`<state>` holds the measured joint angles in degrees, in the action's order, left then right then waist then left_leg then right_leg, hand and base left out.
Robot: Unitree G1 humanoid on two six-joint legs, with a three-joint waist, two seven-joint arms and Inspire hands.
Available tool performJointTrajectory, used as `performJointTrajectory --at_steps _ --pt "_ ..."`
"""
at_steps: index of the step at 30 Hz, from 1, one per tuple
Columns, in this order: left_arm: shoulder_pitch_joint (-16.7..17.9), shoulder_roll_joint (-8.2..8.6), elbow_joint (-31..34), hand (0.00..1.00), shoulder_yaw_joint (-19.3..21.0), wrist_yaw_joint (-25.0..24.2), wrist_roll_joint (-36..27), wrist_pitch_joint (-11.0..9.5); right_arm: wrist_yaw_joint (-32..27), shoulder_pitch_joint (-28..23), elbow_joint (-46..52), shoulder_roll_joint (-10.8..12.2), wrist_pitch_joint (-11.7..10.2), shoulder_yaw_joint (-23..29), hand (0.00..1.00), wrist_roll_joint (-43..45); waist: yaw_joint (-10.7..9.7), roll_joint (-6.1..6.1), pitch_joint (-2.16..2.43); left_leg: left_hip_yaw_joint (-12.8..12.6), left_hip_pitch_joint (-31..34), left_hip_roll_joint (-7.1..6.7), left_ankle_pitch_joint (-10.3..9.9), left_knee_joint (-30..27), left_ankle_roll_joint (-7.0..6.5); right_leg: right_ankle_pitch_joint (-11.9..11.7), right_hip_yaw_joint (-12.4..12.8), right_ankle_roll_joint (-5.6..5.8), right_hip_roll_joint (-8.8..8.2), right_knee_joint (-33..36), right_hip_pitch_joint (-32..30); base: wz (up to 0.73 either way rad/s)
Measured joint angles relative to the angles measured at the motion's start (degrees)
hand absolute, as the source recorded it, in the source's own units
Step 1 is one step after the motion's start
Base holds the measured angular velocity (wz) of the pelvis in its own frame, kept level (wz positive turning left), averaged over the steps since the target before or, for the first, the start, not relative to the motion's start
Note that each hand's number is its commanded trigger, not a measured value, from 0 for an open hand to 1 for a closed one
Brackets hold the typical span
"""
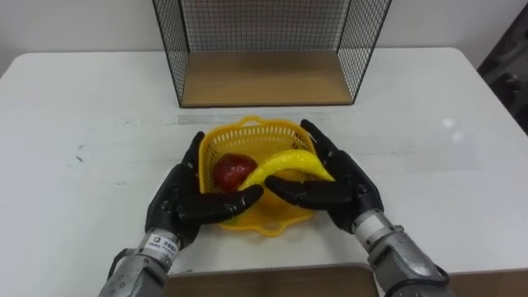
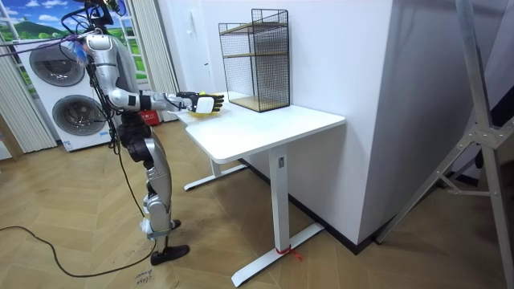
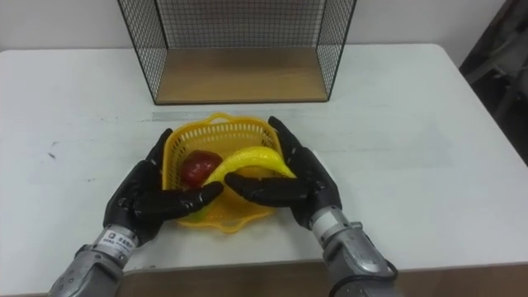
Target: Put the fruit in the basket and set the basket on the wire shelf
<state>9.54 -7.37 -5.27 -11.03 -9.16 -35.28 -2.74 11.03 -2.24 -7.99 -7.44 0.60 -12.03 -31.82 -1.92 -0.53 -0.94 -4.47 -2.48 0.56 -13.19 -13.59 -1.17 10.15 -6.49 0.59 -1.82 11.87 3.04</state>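
Observation:
A yellow plastic basket (image 1: 262, 129) sits near the front of the white table (image 1: 91, 107). It holds a yellow banana (image 1: 293, 162) and a red apple (image 1: 233, 170). My left hand (image 1: 183, 202) lies flat against the basket's left side and my right hand (image 1: 345, 186) against its right side. Both hands keep their fingers straight, with the thumbs reaching across the front rim. The black wire shelf (image 1: 264, 33) with a wooden floor (image 1: 264, 80) stands behind the basket, its open front facing me. In the room view I stand at the table's long front side, both arms stretched out to the basket (image 2: 206, 105).
The table's front edge (image 1: 272, 269) runs just below my wrists. Bare white tabletop spreads to the left and right of the basket. Washing machines (image 2: 56, 96) stand behind me in the room view, and a white wall (image 2: 345, 64) lies beyond the table.

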Motion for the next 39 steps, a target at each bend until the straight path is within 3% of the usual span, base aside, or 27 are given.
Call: performJointTrajectory --at_steps 4,8,18,25,39 --pt "-1.35 0.07 0.06 0.0 -0.98 0.02 -1.08 0.0 -1.75 0.86 0.03 -0.05 -0.89 0.33 0.0 -1.76 -1.03 0.08 0.06 -0.35 -0.23 0.11 0.01 0.09 0.01 -0.01 0.33 -0.01 0.1 0.05 -0.05 -0.04" --pt "-3.42 -0.05 0.06 0.0 -1.21 0.02 -1.22 -0.02 -3.04 1.25 0.14 -0.22 -2.36 0.33 0.0 -2.94 -0.99 -0.07 0.06 -0.48 -0.32 0.08 0.01 0.12 0.01 -0.01 0.47 -0.01 0.07 0.02 -0.05 -0.01" --pt "-4.07 -0.11 0.93 0.0 -1.18 0.05 -1.24 -0.13 -4.03 2.27 0.18 -0.21 -2.59 0.25 0.0 -4.15 -0.89 -0.51 0.04 -0.69 -0.24 0.14 0.01 0.09 0.01 -0.01 0.68 -0.01 0.09 -0.09 -0.16 -0.01" --pt "-6.82 -0.32 1.08 0.0 -0.94 0.19 -1.25 -0.21 -4.03 3.29 0.28 -0.22 -4.91 0.27 0.0 -4.26 -0.85 -0.46 0.07 -0.68 -0.25 0.25 0.01 0.1 0.02 -0.05 0.67 -0.08 0.24 -0.09 -0.11 0.0" --pt "-6.8 -0.27 3.18 0.0 -0.89 2.39 -1.0 -0.6 -4.02 3.28 1.98 -0.19 -5.01 0.16 0.0 -3.21 -0.73 -0.46 0.07 -0.86 -2.36 0.29 -0.02 -0.07 0.04 -0.05 1.46 -0.08 0.36 0.06 1.77 -0.01"
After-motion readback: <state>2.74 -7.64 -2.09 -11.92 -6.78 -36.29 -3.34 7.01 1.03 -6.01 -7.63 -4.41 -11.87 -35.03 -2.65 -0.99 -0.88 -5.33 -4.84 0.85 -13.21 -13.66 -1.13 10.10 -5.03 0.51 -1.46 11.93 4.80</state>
